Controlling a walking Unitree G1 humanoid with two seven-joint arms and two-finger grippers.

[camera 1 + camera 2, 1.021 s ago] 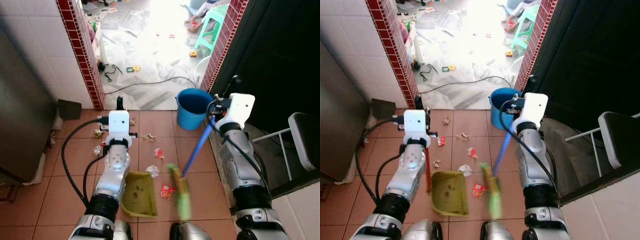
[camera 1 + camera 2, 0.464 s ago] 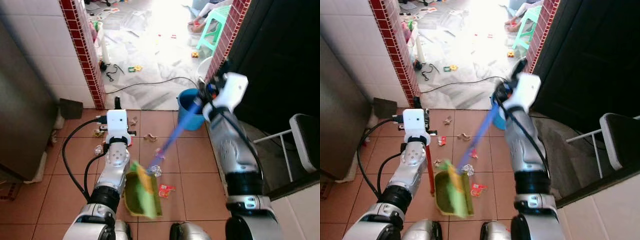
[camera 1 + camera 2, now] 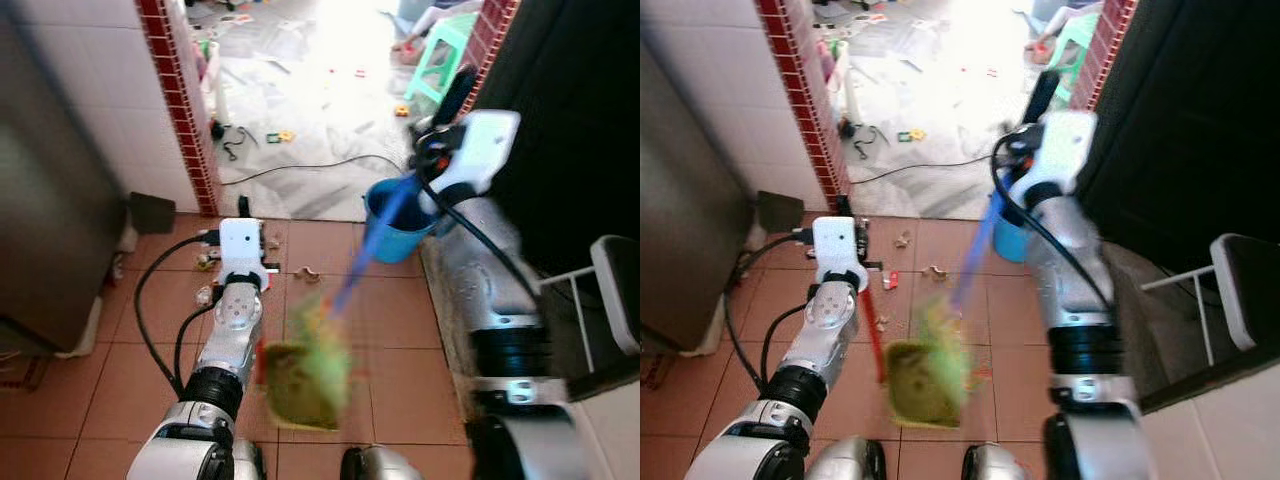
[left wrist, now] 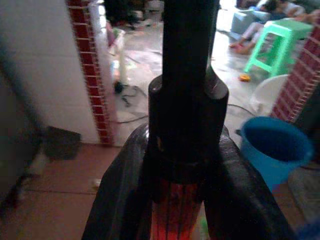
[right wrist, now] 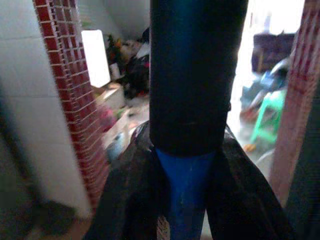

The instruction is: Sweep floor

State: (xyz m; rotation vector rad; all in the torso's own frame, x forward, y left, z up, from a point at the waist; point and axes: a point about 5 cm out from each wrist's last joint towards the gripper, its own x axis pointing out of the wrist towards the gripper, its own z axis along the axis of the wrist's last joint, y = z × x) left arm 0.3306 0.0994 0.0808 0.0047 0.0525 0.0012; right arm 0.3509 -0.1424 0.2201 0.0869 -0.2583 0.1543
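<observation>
— How is the broom held, and why that way?

— The right gripper (image 5: pixel 187 195) is seen closed around the blue broom handle (image 3: pixel 978 250), high up near the doorway. The handle is slanted down and toward the robot's left, so that the green broom head (image 3: pixel 945 355), blurred by motion, is brought against the dustpan. A high grip is judged to give the long stroke needed to drag litter inward.

— And the other arm?

— The left gripper (image 4: pixel 182 200) is clamped on the red dustpan handle (image 3: pixel 873 345). The yellow-green dustpan (image 3: pixel 923 395) is kept low on the tiled floor (image 3: pixel 730 400), just ahead of the robot's feet, with its open side turned toward the broom so that scraps can be pushed in. Whether its lip is flat on the tiles cannot be told through the blur.

— What is left to be swept?

— Small scraps of litter (image 3: pixel 933 272) are scattered on the tiles beyond the dustpan, toward the doorway, with a red bit (image 3: pixel 891 281) beside them. More rubbish is strewn over the bright floor of the room past the threshold.

— What stands in the way?

— A blue bucket (image 3: pixel 400 215) is placed at the doorway's right side, just behind the broom handle, and could be struck on a wide swing. A black cable (image 3: pixel 300 170) is laid across the threshold. A dark cabinet (image 3: pixel 50 200) stands along the floor's left edge, and a chair (image 3: pixel 1240 290) at its right edge. A green stool (image 4: pixel 280 45) is set well back in the far room.
</observation>
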